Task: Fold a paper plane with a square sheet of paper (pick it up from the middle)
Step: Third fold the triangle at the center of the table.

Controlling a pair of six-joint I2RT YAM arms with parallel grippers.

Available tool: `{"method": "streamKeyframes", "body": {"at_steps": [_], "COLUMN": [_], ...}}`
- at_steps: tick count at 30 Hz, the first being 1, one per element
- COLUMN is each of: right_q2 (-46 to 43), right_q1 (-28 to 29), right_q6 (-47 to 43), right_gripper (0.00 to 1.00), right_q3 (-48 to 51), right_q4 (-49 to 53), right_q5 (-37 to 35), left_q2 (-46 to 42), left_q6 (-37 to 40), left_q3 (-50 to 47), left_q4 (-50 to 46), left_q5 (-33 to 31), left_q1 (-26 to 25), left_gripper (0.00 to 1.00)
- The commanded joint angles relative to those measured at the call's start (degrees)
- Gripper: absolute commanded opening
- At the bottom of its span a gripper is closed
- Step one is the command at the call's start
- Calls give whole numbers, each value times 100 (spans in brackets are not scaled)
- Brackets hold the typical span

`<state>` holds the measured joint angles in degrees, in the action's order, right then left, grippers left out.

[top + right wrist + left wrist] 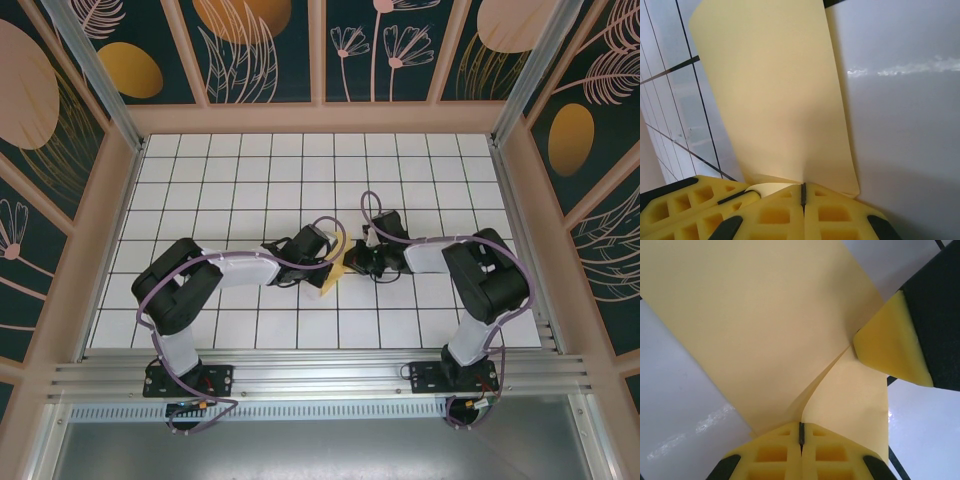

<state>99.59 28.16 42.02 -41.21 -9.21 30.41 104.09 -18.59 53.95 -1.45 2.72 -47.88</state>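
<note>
text: none readable
paper (765, 325): plain, unmarked
wall panels (250, 50): leaf and flower art, no lettering
desk (200, 160): grid lines only

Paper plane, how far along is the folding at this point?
Early stage. Done: the square sheet of paper has been grasped and looks raised at the pinches. In hand: the left gripper and the right gripper are each shut on it, and a soft bend runs up from the left pinch. Left: no pointed nose, wings or central ridge show, so nearly all the folds remain.
</note>
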Motion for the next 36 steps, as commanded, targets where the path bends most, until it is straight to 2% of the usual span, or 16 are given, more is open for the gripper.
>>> {"method": "streamKeyframes", "body": {"at_steps": [1, 7, 10, 15, 23, 30, 36], "right_q2": [94, -316, -230, 101, 382, -494, -1179], "right_q1": [-19, -198, -310, -325, -333, -303, -18], "right_q6": [-184, -167, -203, -164, -218, -208, 679], "right_gripper": [7, 8, 8, 8, 7, 8, 6], "right_q3": [-65, -211, -279, -257, -119, -258, 749], "right_q4": [339, 211, 139, 56, 179, 413, -703], "right_q5": [-368, -17, 164, 169, -220, -85, 119], "left_q2": [181, 181, 172, 172, 172, 190, 225], "left_q6": [123, 122, 120, 114, 113, 44, 61], "left_q3": [-69, -52, -52, -39, -54, -65, -64], "left_q4": [-171, -189, -189, -198, -210, -193, -197], "left_q5": [49, 47, 39, 27, 16, -21, -8], "left_q1": [34, 37, 40, 41, 35, 39, 26], "left_gripper": [1, 1, 1, 1, 1, 0, 0]}}
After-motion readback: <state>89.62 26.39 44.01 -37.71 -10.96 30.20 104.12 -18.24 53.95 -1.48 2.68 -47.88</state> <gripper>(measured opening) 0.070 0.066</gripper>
